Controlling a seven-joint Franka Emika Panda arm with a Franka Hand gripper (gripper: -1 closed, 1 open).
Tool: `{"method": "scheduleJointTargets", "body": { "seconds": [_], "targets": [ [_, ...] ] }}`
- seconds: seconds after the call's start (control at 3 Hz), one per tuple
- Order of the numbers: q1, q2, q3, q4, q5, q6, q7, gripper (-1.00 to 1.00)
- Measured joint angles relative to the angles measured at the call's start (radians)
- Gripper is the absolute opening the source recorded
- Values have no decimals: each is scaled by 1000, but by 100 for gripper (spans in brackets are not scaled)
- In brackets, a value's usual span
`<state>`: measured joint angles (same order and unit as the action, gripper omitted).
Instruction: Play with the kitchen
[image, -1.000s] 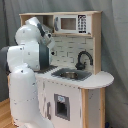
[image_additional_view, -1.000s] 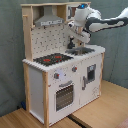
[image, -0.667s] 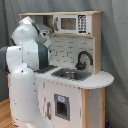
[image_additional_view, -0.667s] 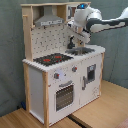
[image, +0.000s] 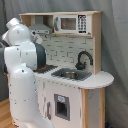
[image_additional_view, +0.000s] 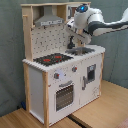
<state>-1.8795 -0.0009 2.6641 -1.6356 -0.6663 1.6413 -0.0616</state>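
So the kitchen (image: 70, 75) is a big toy play kitchen in white panels and light wood. In the second exterior view (image_additional_view: 62, 70) it stands on a wooden floor (image_additional_view: 107, 107) against a grey curtain backdrop (image_additional_view: 10, 50).

That second exterior view gives you the front-on stuff: the black hob (image_additional_view: 52, 59) with red rings on the counter towards the second exterior view's left, the oven door (image_additional_view: 64, 96) with its window below it, a couple of knobs above the oven, and a second little door with a dark panel (image_additional_view: 90, 73) further right. Above the hob there's the tile-patterned back (image_additional_view: 50, 40) and the grey hood (image_additional_view: 48, 20).

The first exterior view looks from another side and shows things you don't get as clearly in the other one: the toy microwave (image: 71, 23) up on the top shelf, the black curved tap (image: 83, 58), the grey sink (image: 70, 75) set into the counter, and the rounded end of the worktop (image: 100, 80). The hob is mostly hidden there, behind the arm.

The white Panda arm (image: 22, 75) fills the first exterior view's left. In the second exterior view it reaches in from the right, with its wrist over the sink end of the counter. The gripper (image_additional_view: 75, 42) hangs just above the sink area, but I honestly can't tell how far apart it's spread or whether it's got anything in it.
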Motion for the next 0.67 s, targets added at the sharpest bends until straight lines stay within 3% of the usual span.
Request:
{"method": "scheduleJointTargets", "body": {
  "seconds": [0.67],
  "targets": [
    [135,-42,-40,30,-172,-74,-1,100]
  ]
}}
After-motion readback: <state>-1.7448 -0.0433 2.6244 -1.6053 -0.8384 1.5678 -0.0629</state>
